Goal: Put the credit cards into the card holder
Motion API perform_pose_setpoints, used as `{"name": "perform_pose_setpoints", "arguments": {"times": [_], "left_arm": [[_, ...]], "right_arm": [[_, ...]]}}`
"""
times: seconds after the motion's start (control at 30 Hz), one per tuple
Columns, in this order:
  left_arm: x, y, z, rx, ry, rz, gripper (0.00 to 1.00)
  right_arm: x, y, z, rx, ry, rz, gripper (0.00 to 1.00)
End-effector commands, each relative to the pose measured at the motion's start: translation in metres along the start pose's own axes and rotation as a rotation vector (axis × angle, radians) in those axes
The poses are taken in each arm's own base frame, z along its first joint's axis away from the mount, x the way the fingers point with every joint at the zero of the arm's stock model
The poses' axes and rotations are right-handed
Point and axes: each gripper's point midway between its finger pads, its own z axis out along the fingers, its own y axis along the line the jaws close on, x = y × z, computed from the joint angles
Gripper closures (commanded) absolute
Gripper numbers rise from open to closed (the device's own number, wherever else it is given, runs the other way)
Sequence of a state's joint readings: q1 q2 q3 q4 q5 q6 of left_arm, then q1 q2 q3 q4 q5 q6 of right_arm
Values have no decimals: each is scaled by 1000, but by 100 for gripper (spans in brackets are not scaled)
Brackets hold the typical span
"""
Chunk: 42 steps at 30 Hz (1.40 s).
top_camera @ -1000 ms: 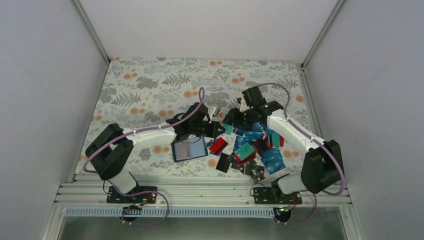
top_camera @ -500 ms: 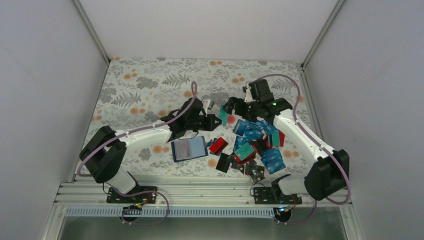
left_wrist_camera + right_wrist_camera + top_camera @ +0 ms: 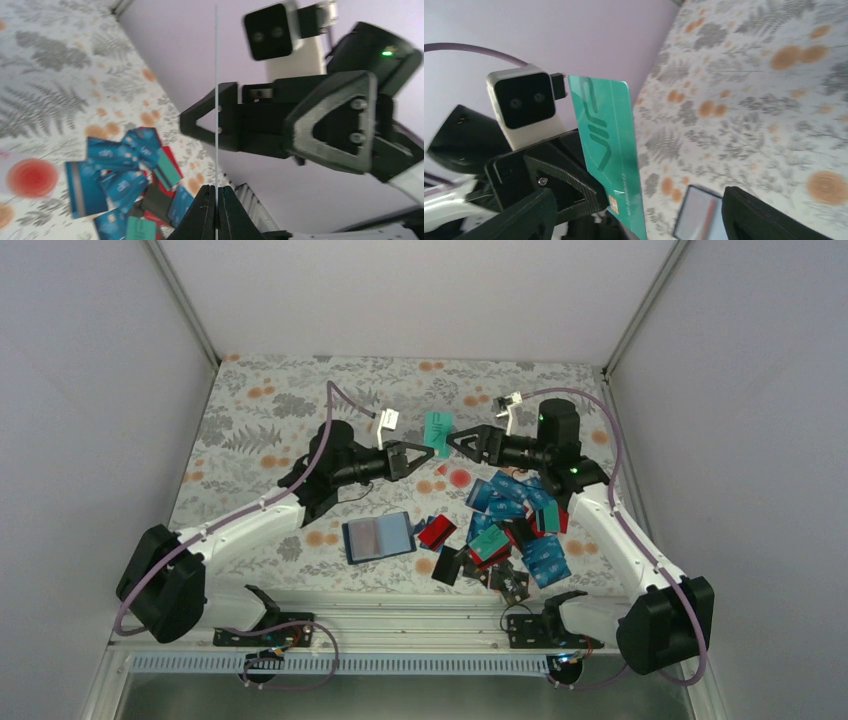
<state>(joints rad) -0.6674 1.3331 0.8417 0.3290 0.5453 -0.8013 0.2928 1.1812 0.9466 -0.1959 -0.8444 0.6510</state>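
My left gripper (image 3: 428, 450) is raised above the mat and shut on the lower edge of a teal credit card (image 3: 437, 426), which stands upright. In the left wrist view that card (image 3: 216, 75) shows edge-on as a thin line rising from the closed fingertips (image 3: 209, 210). My right gripper (image 3: 458, 443) faces it at the same height, open and apart from the card. From the right wrist the teal card (image 3: 610, 145) stands just ahead of the wide jaws. The remaining credit cards (image 3: 510, 530) lie piled on the mat. The navy card holder (image 3: 378, 537) lies open to the pile's left.
A floral mat (image 3: 270, 420) covers the table, with white walls on three sides. An aluminium rail (image 3: 400, 625) runs along the near edge by the arm bases. Purple cables loop over both arms.
The right gripper has opened wider near the teal card, which the left gripper still holds alone. Both arms have risen and moved toward the back of the mat.
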Motion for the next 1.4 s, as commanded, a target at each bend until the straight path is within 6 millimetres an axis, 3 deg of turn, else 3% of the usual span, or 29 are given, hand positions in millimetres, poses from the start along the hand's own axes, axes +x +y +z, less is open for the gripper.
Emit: {"name": "perform_pose_setpoints", "arguments": {"times": [0.0,0.1,0.3,0.67,0.83,0.97,1.1,1.27,1.37], "left_arm": [[-15,-45,-12,159,-29,64,97],[-17,-54,-17,184,-34,72,98],[-13,-64,-20,250,-25,97,98],[-7,-64,-18,269,-6,84,98],[-1,-56,-14,239,13,67,97],[7,-28,-18,78,5,92,86],[19,11,-37,-144,-8,103,72],[42,65,-74,-458,21,61,70],[51,94,-102,-656,25,38,70]], "right_arm": [[4,40,-6,-200,44,-85,21],[3,50,-11,-227,40,-111,32],[3,70,-18,-298,58,-156,43],[3,76,-19,-321,75,-154,94],[4,73,-18,-307,82,-154,96],[6,58,-13,-246,88,-131,96],[19,35,-5,-204,131,-54,96],[44,-10,15,-54,186,46,96],[70,-30,34,-15,258,115,96]]}}
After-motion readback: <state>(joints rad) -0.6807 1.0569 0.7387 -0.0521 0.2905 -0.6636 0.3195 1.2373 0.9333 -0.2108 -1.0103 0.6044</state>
